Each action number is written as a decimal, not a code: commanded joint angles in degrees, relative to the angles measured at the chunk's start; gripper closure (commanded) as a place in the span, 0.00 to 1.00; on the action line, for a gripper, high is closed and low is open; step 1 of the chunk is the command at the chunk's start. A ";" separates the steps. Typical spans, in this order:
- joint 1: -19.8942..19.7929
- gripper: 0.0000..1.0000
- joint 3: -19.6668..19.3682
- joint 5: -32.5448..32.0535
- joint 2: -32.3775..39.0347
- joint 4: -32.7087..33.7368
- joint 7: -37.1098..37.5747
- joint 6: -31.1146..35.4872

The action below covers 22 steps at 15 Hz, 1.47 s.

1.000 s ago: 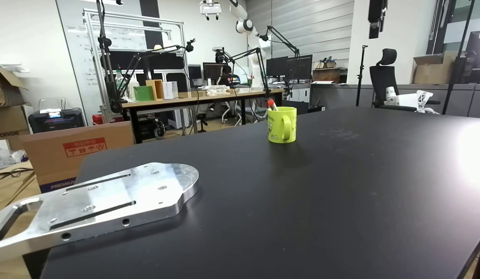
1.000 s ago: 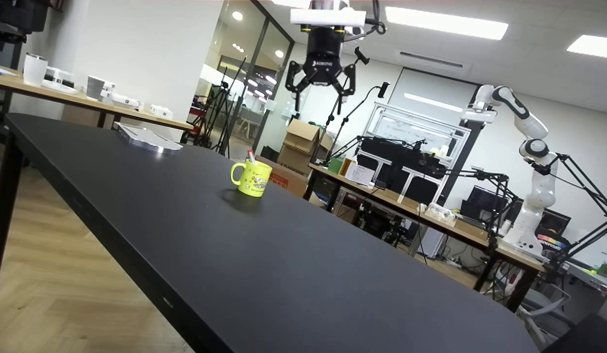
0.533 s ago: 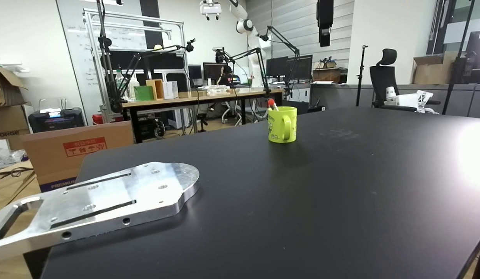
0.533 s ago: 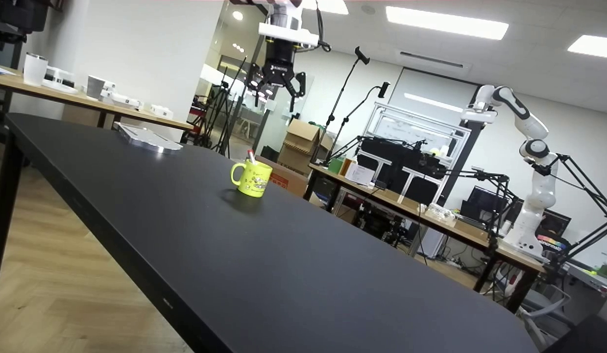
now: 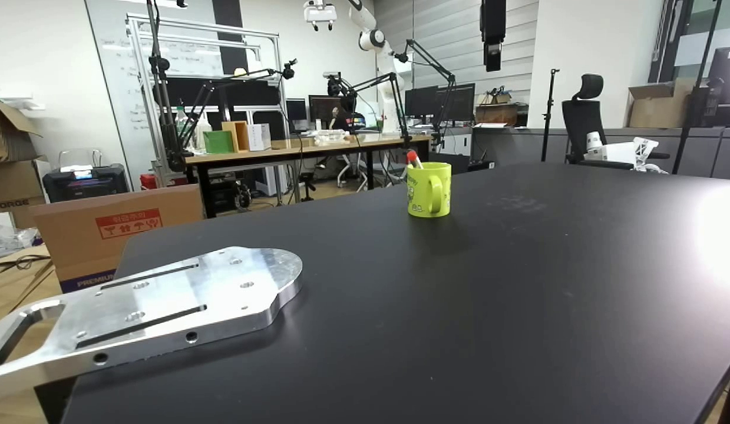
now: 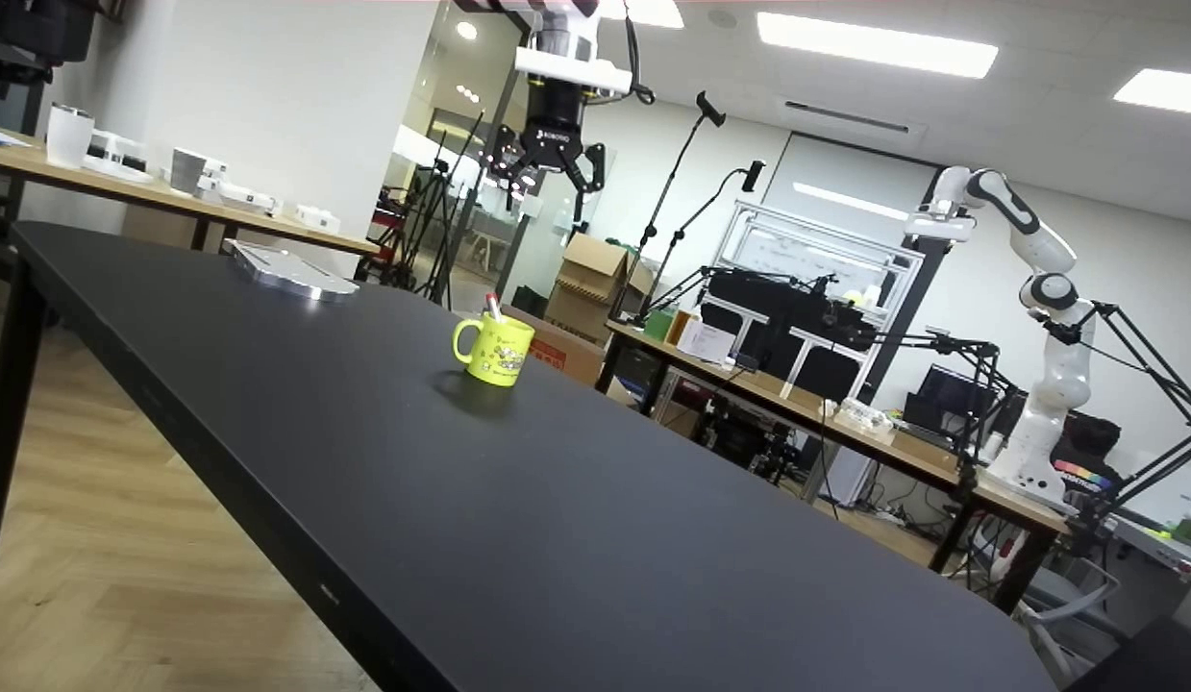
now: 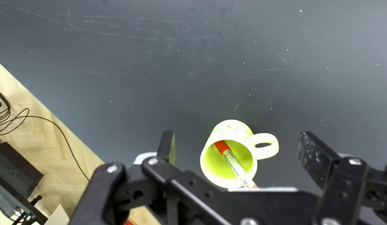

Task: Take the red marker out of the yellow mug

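Observation:
The yellow mug [image 5: 419, 197] stands upright on the black table, and it also shows in an exterior view [image 6: 502, 354] and in the wrist view [image 7: 233, 129]. The red marker [image 5: 412, 158] leans inside it, with a red end above the rim, seen in both exterior views [image 6: 493, 307]. In the wrist view the marker's [image 7: 233, 161] pale body crosses the mug's opening; its upper end is partly hidden by the gripper. My gripper [image 6: 544, 203] is wide open and empty, high above the table. In the wrist view the mug shows between the gripper's [image 7: 237, 140] fingertips, well below them.
A silver metal plate [image 5: 223, 282] lies at an end of the black table [image 5: 459, 306]. A cardboard box [image 5: 123, 232] stands beyond the table edge. A white robot arm [image 6: 1047, 288] stands at a bench behind.
My gripper has moved left in both exterior views and a little lower in one of them; in the last half second it has barely moved. The mug and marker have stayed still.

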 commanded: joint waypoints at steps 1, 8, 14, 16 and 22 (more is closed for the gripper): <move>0.13 0.00 -0.11 0.07 0.02 0.18 -0.04 -0.19; 3.80 0.00 0.58 -6.77 12.37 14.45 -9.40 -5.72; 8.76 0.00 -0.68 -10.78 25.09 29.19 -17.04 -10.13; 9.79 0.00 -0.99 -10.92 28.67 33.24 -18.83 -10.93; 11.53 0.00 -2.53 -10.01 35.89 42.34 -22.74 -13.84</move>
